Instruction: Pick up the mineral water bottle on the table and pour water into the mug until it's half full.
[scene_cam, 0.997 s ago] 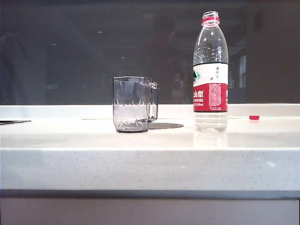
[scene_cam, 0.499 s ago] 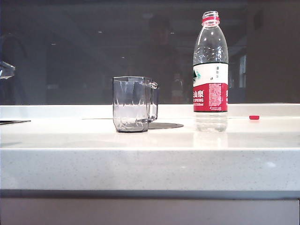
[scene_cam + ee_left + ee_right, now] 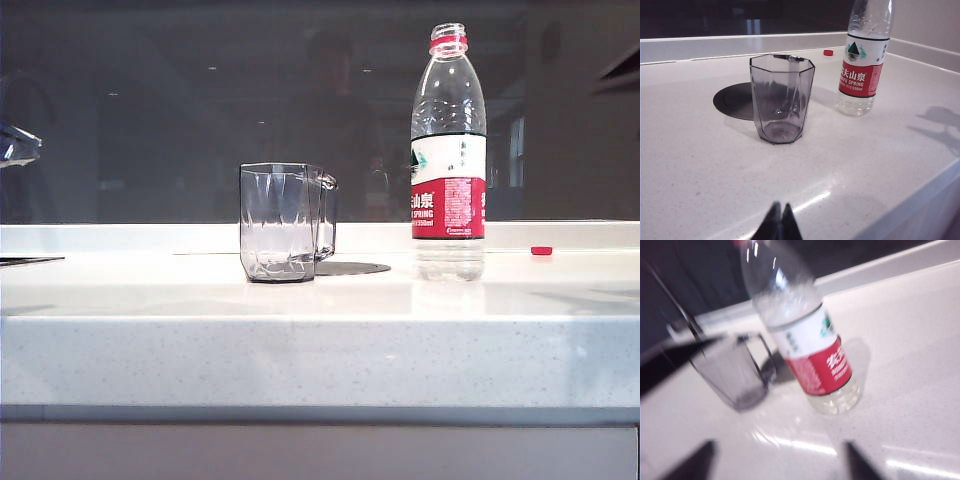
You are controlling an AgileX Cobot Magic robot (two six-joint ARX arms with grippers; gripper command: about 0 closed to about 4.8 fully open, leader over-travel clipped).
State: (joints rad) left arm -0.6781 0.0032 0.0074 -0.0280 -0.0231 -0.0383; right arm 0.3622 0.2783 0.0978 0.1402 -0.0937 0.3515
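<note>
Right gripper [image 3: 777, 460] wide open, empty, near side of bottle [image 3: 449, 150], not touching. Left gripper [image 3: 778, 222] tips pressed together, holding nothing, near side of mug [image 3: 286, 222]. Bottle upright on table [image 3: 320, 340], long axis vertical, uncapped mouth up, right of mug. Versus a second ago: bottle and mug unmoved; dark arm part now at top right edge, shiny part at left edge.

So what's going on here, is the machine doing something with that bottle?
Nothing is held yet. The mineral water bottle stands uncapped on the table beside an empty mug, with a small red cap behind it. The right end effector faces the bottle with its jaws wide open and apart from it. The left end effector sits shut, short of the mug.
</note>
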